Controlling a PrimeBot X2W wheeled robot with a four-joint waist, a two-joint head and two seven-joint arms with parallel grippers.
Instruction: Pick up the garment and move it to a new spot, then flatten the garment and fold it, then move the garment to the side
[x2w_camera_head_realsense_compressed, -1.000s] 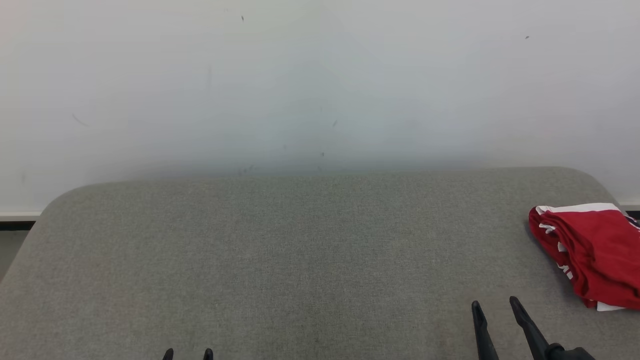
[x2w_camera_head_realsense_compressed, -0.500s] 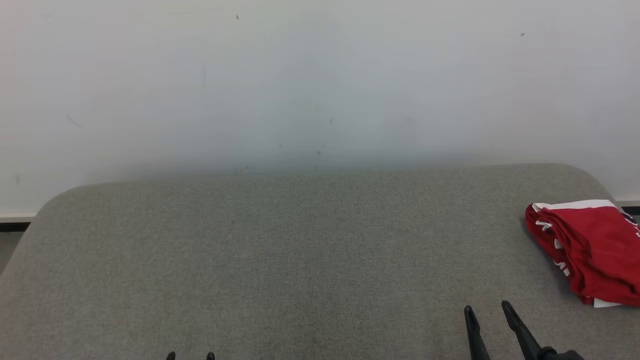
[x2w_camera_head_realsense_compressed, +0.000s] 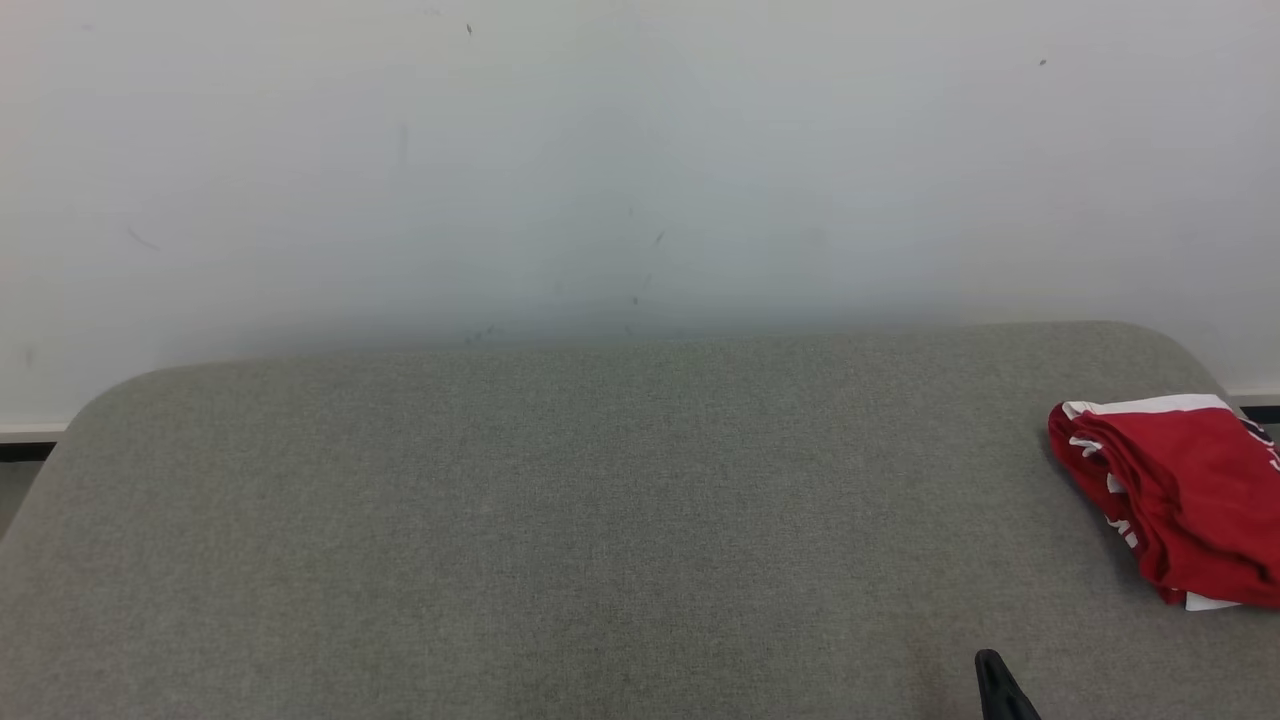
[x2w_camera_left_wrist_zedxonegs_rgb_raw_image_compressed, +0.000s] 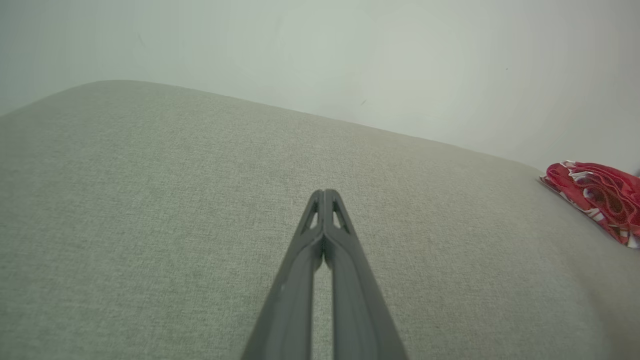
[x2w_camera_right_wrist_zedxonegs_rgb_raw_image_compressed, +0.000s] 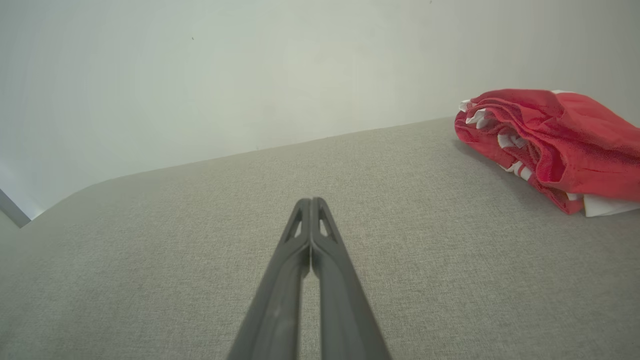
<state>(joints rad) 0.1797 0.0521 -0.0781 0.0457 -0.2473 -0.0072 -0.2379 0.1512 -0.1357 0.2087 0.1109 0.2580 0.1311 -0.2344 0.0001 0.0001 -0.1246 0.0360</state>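
1. The pale wall (x2w_camera_head_realsense_compressed: 640, 150) stands behind everything in your head view, marked with a few small dark specks.
2. In front of it lies the grey fabric-covered bench (x2w_camera_head_realsense_compressed: 500, 500), rounded at its far corners.
3. The garment (x2w_camera_head_realsense_compressed: 1180, 490), red with white trim, lies bundled in loose folds at the bench's right end, running past the right edge of the head view.
4. Your right jaws are closed on nothing. In the right wrist view their dark fingers (x2w_camera_right_wrist_zedxonegs_rgb_raw_image_compressed: 280, 300) meet at the tips over bare fabric, and the garment is apart from them, up and to the right.
5. Your left jaws are closed and empty too. Their fingers (x2w_camera_left_wrist_zedxonegs_rgb_raw_image_compressed: 292, 290) are pressed together at the tips over bare bench, with the garment well apart at that view's right edge.
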